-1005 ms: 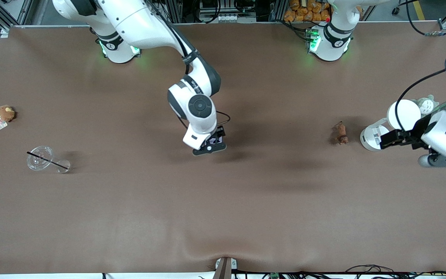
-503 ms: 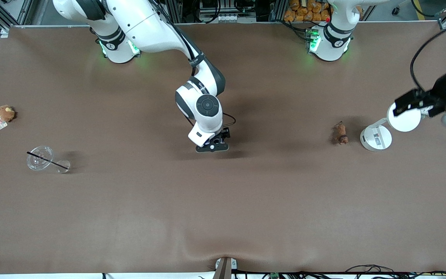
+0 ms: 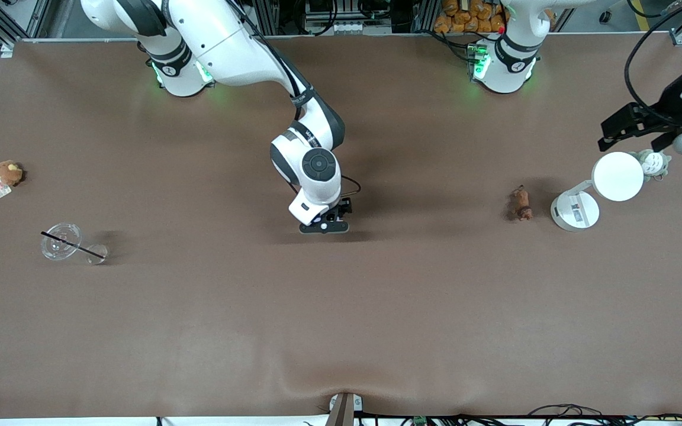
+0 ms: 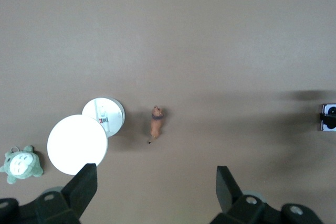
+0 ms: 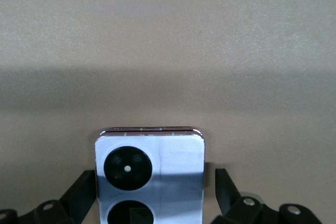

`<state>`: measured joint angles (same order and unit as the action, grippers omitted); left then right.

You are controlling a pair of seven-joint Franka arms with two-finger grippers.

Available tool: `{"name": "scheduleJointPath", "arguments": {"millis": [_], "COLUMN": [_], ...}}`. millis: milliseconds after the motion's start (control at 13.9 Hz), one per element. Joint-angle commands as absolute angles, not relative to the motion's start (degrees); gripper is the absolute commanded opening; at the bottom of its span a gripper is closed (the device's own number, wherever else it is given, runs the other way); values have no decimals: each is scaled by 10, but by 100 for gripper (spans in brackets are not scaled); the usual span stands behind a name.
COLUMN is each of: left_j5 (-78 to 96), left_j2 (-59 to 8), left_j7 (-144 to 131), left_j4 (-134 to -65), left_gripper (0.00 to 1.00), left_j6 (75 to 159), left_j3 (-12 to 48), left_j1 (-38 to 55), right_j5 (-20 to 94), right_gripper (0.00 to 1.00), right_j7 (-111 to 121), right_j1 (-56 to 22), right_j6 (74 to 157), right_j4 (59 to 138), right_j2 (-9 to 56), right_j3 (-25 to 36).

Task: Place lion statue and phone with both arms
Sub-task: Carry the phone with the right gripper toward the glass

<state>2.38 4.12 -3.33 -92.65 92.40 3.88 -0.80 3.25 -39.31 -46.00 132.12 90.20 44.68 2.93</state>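
Observation:
The phone (image 5: 149, 174), pale lavender-white with two black camera circles, lies flat on the brown table near its middle. My right gripper (image 5: 156, 178) is low around it with its fingers open; one finger touches the phone's side and the other stands a little off. In the front view this gripper (image 3: 324, 225) covers the phone. The lion statue (image 3: 521, 204), small and reddish-brown, lies toward the left arm's end and also shows in the left wrist view (image 4: 156, 127). My left gripper (image 3: 619, 131) is open and empty, high in the air (image 4: 155, 192).
A white round disc on a stand (image 3: 617, 176) with its round base (image 3: 575, 211) stands beside the lion statue. A grey-white plush (image 3: 653, 161) lies by it. A brown plush with a tag (image 3: 7, 173) and a tipped clear cup with a black straw (image 3: 63, 242) lie at the right arm's end.
My left arm has risen and swung away from the table front toward its base. My right gripper has come down a little over the phone and stands open round it.

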Motion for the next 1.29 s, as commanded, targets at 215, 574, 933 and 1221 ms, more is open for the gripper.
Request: {"name": "scheduleJointPath", "arguments": {"millis": [215, 574, 933, 1221], "left_j5": [28, 35, 35, 35], "left_j2": [18, 10, 11, 9], "left_j7": [2, 17, 18, 18], "left_j4": [-870, -865, -865, -866], "left_gripper": [100, 100, 100, 100], "left_j6": [901, 901, 901, 901], "left_j3": [22, 18, 18, 18], "left_j1": [-13, -14, -15, -17], "right_j5": [38, 74, 74, 67], "right_gripper": [100, 10, 3, 3], "right_j7": [-406, -404, -402, -340], "right_j1": [-468, -469, -431, -339], "right_j6": [1326, 1329, 1298, 1236], "right_j4": [903, 905, 918, 918], "right_j2": [456, 454, 395, 341], "right_j3": [31, 29, 33, 33]}}
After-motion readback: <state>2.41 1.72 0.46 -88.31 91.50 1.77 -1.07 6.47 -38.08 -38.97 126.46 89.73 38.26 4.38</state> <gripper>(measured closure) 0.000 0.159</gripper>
